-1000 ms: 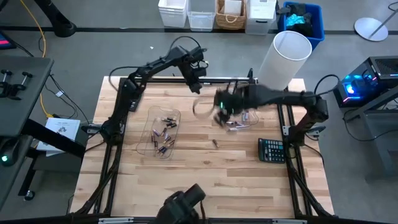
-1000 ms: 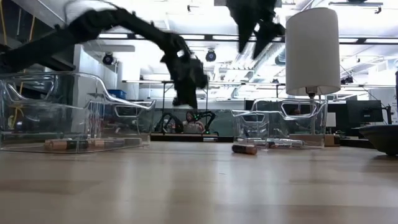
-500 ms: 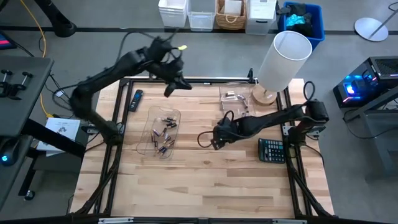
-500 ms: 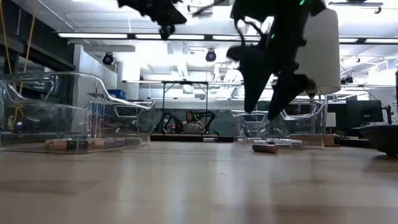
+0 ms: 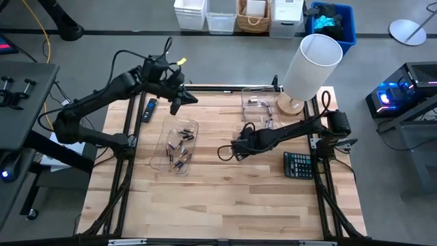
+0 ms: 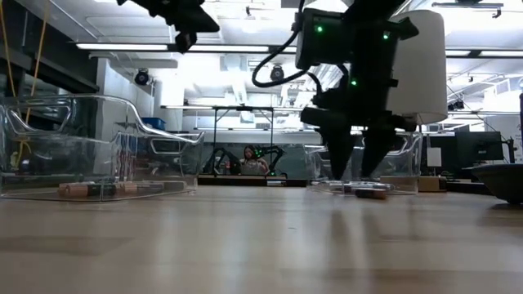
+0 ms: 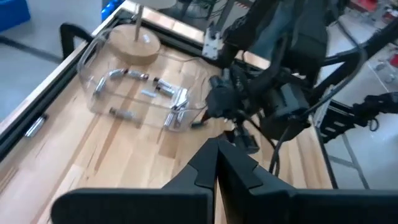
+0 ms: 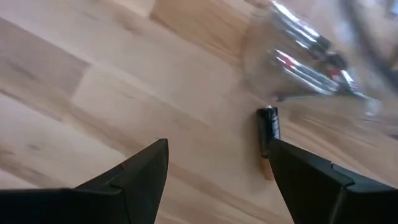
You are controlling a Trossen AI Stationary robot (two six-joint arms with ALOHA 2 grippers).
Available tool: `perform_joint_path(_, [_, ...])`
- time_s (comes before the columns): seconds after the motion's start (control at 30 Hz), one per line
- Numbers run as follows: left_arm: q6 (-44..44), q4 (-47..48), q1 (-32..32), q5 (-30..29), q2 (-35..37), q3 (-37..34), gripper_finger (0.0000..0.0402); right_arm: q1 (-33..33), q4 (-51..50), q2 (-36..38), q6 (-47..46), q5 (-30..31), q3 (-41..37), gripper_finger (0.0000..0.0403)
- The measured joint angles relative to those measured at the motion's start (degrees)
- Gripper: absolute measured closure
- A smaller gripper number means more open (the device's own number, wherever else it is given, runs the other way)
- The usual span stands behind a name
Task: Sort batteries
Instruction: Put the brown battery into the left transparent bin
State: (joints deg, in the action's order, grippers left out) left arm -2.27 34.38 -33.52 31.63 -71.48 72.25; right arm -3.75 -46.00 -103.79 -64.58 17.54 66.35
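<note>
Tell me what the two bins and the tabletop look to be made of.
Bin holding dark batteries: seemingly clear glossy plastic, since the batteries and wood show through its walls. Bin holding silvery batteries: looks the same, transparent with shiny highlights along curved edges. Tabletop: pale wood in glued strips, probably butcher block, with visible grain and a low sheen.

Surface [image 5: 225, 198]: light wooden butcher-block top, framed by dark rails.
Left bin [image 5: 175, 145]: clear plastic, standing on the surface; holds dark batteries [image 5: 181, 149] with copper-brown ends.
Right bin [image 5: 259, 108]: clear plastic, near the far edge; holds silvery batteries [image 5: 257, 104].
Loose battery [image 8: 268, 140]: lying flat on the wood just beside the right bin.
Calculator [image 5: 298, 165]: dark keypad, near the right edge.
Remote [image 5: 148, 110]: slim, black and blue, far left corner.
Lamp [image 5: 308, 66]: white shade, round wooden base at the far right corner.
</note>
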Motion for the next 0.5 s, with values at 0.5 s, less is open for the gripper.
perform_joint_path(0.5, [-0.7, 0.4, 0.3, -0.5, 0.1, -1.3, 0.0401, -5.0, -9.8, 0.0, -9.9, 4.9, -2.8, 0.0133])
